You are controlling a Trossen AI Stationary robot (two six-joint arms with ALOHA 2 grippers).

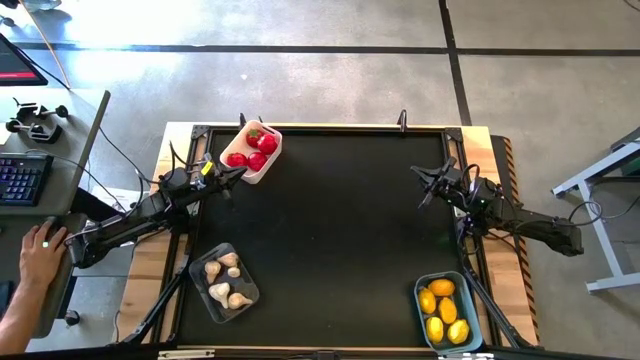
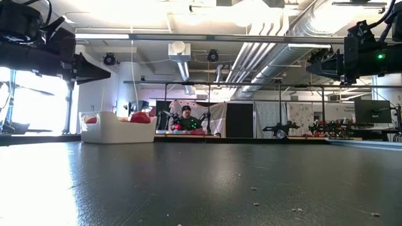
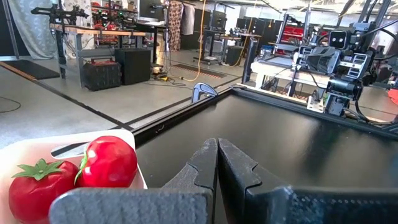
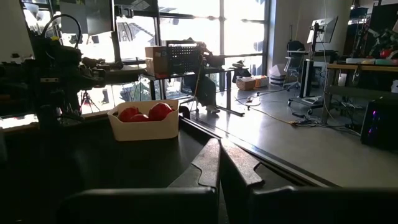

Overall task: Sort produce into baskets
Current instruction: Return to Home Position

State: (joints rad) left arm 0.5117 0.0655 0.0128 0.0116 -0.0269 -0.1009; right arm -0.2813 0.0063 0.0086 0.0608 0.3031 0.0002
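Now left jaws and right jaws hang pressed together, empty, at nine and three o'clock above the bench (image 1: 340, 230). Tomatoes (image 1: 262, 143) sit in the white tub (image 1: 256, 177) at eleven, garlic (image 1: 222, 280) in the clear tub (image 1: 250, 297) at seven, lemons (image 1: 445, 308) in the blue tub (image 1: 419, 302) at five.

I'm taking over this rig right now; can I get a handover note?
Left gripper: shut, empty, beside the white plastic tub. Right gripper: shut, empty, over the black mat's right side.
Red round tomatoes in the white tub, beige garlic bulbs in the clear greyish tub, yellow oval lemons in the light blue tub.
Done: sorting, no loose produce in view. Left: parking both arms, if anything.
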